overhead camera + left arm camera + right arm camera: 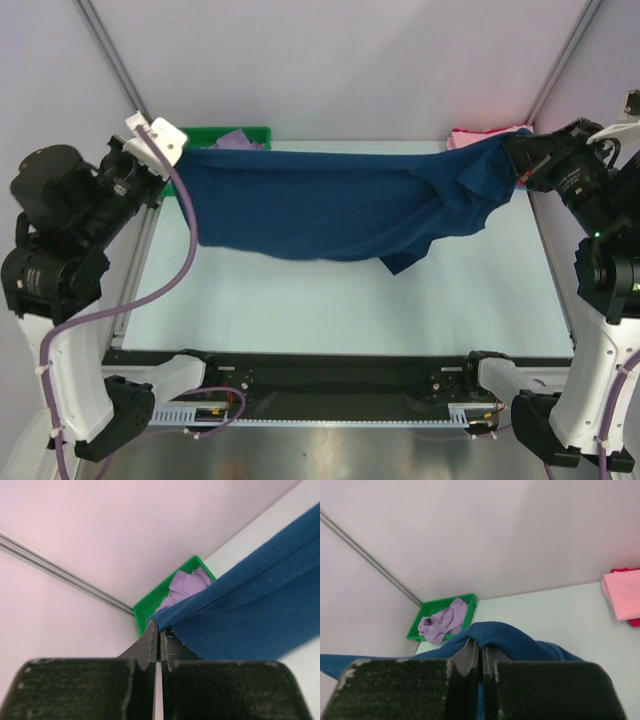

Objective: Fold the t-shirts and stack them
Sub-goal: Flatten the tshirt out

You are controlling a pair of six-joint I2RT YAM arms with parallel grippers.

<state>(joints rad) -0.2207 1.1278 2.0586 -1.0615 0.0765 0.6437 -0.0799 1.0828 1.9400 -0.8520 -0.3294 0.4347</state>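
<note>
A navy blue t-shirt (320, 205) hangs stretched across the back of the table, lifted off the surface between both arms. My left gripper (178, 152) is shut on its left corner; in the left wrist view the blue t-shirt (250, 615) runs out from my pinched left gripper (158, 627). My right gripper (510, 150) is shut on the right end, where the blue t-shirt (510, 637) drapes over my closed right gripper (481, 647). A lavender t-shirt (442, 622) lies crumpled in the green bin (427, 611). Folded pink and red t-shirts (622, 597) lie at the back right.
The green bin (235, 133) stands at the back left corner against the wall, partly hidden by the raised shirt. The pink stack (480, 135) sits at the back right corner. Pale enclosure walls with metal rails close in the back and both sides.
</note>
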